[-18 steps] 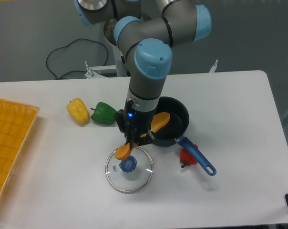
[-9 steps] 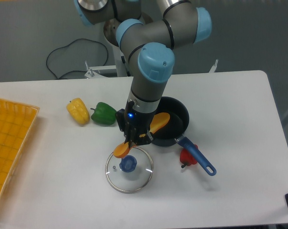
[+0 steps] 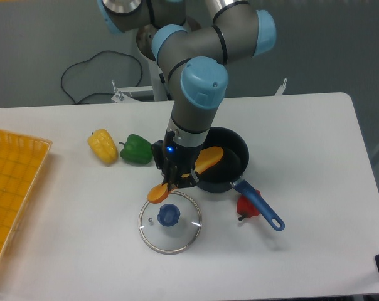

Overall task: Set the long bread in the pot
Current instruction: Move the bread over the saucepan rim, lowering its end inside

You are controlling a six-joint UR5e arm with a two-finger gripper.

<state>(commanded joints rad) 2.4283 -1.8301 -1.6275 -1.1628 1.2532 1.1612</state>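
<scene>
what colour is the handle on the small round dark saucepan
Bright blue handle, clearest in the fixed camera view.

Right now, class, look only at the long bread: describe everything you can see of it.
The long bread is a slim orange-yellow toy loaf with rounded ends, smooth like plastic. It is held tilted, its upper end over the dark pot and its lower end hanging near the glass lid. The pincer is shut on its middle, hiding that part. Whether it touches the pot's rim cannot be told.
</scene>
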